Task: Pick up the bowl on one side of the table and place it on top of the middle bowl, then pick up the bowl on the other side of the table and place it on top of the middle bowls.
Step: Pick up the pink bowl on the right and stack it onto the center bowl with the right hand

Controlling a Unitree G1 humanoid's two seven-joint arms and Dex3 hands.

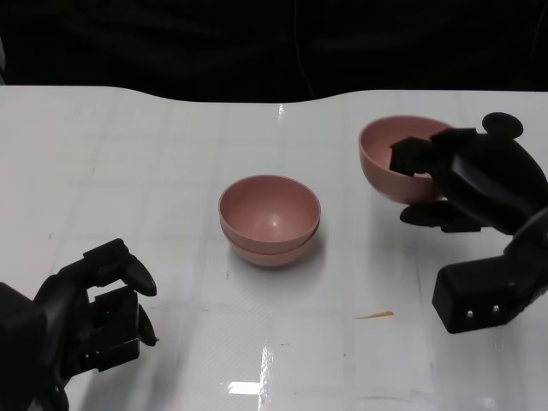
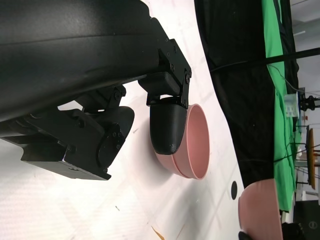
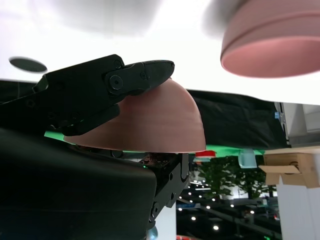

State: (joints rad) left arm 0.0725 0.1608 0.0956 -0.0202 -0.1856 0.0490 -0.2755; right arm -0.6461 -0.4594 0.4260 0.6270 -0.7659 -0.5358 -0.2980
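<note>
The head and right wrist views show the right hand [image 3: 107,100] fingers grasping the pink bowl [image 3: 160,122] by its wall; left hand [image 1: 90,317] curled, holding nothing.

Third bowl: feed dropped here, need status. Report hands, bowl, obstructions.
Right hand holds third bowl, lifted off table. Left hand holds nothing, fingers curled. Middle stack two bowls, waiting. Path to stack looks unobstructed.
</note>
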